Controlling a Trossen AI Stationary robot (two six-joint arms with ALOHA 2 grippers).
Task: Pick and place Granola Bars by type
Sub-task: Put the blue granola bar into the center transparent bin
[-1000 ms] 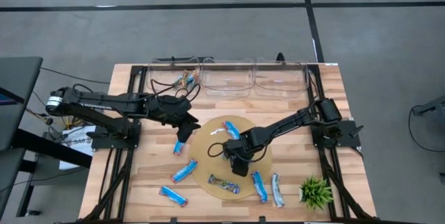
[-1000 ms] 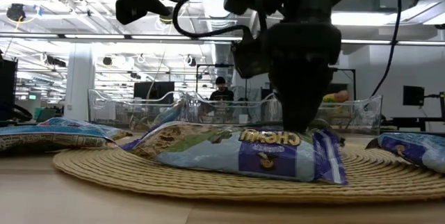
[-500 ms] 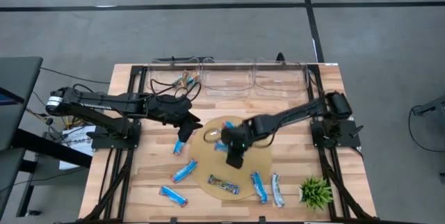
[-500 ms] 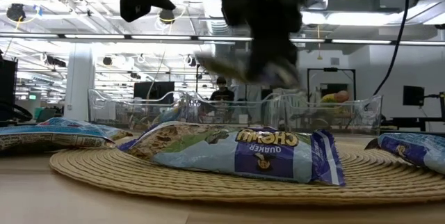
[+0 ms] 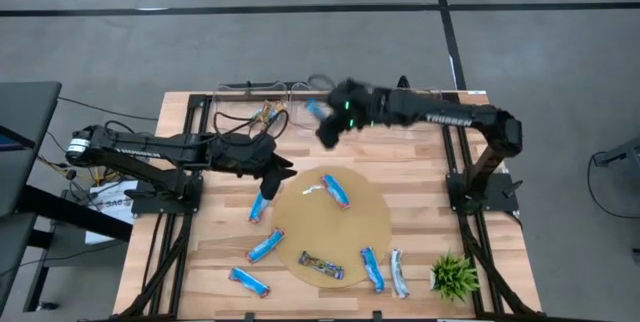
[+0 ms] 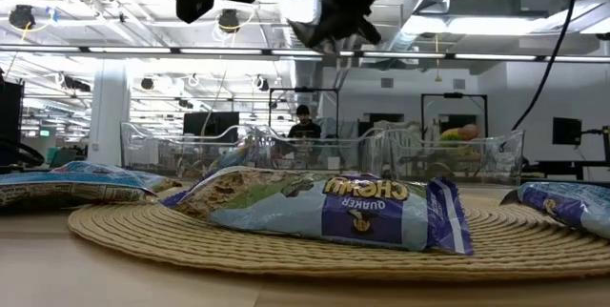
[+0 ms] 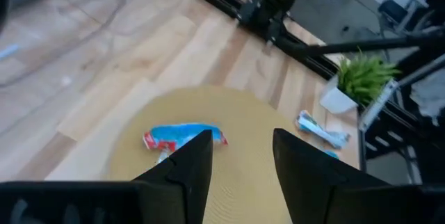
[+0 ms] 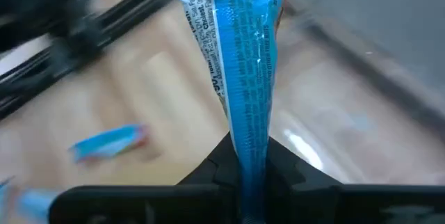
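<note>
Right end effector [image 5: 327, 127] now up off the round mat [image 5: 375, 237] and swung across to the clear bins [image 5: 400, 117] at the far edge of the counter [image 5: 470, 262]; a second ago down on the mat, jaws closing on a bar. Clenched now on a blue granola bar [image 8: 247, 85], pinched at one end between the two fingers [image 8: 212, 175], wrapper sticking straight out ahead in the right wrist view. Carried bar [image 5: 316, 110] visible in high view over the bin row, roughly where left and middle bins meet; exact compartment not clear. Still in the air, not dropped.

Meaning for task: pick done, transport nearly done, release over a bin next by judgement. One bar fewer on the mat.

Left end effector [image 5: 270, 174] parked at the far-left edge of the mat, unmoved over the last second, jaws apart and gripping nothing; left wrist view looking past them onto another blue bar [image 7: 184, 136] on the mat.

Remaining bars: blue one [image 5: 336, 190] on the mat, dark multicoloured one [image 5: 323, 264] at the mat's near edge, more blue ones [image 5: 264, 247] on the bare counter to the left, a blue and a silvery one [image 5: 399, 274] near the plant [image 5: 455, 277]. A few bars already in the left bin [image 5: 268, 115]. Sorting well short of finished.
</note>
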